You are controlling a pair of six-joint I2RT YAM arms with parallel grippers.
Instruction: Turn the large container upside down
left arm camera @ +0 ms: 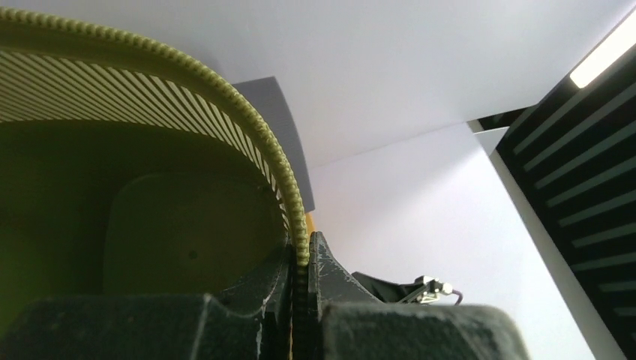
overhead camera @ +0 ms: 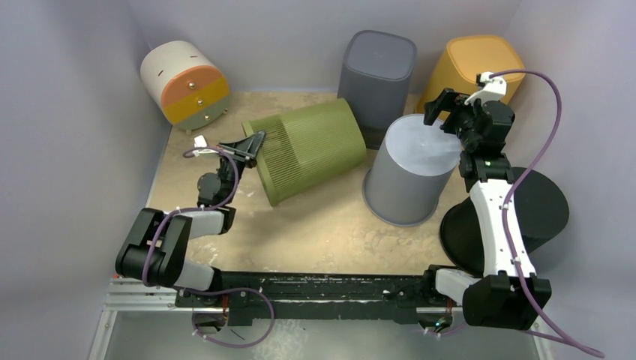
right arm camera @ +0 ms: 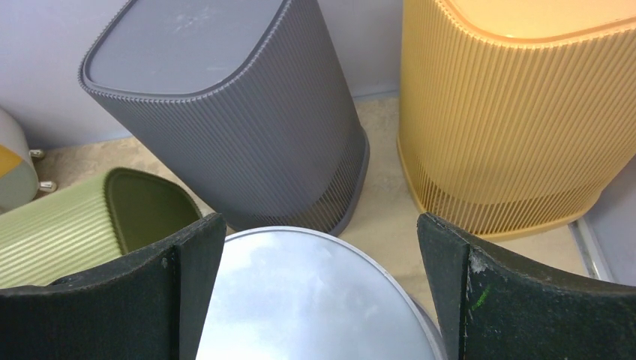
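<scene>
my left arm (overhead camera: 169,240) sits folded low beside its base, elbow drawn back, forearm reaching forward and a little to the right. my left gripper (overhead camera: 251,144) is clamped tight, its fingers (left arm camera: 330,276) pressed together with only the rim of the green ribbed bin (overhead camera: 307,150) pinched between them. my right arm (overhead camera: 491,214) stands taller, stretched forward from its base, wrist tipped downward. my right gripper (overhead camera: 448,111) hangs with its fingers (right arm camera: 191,289) spread fully apart, touching nothing as far as i can tell.

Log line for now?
left gripper shut on green bin rim | green bin on its side | right gripper open above light grey bin
</scene>
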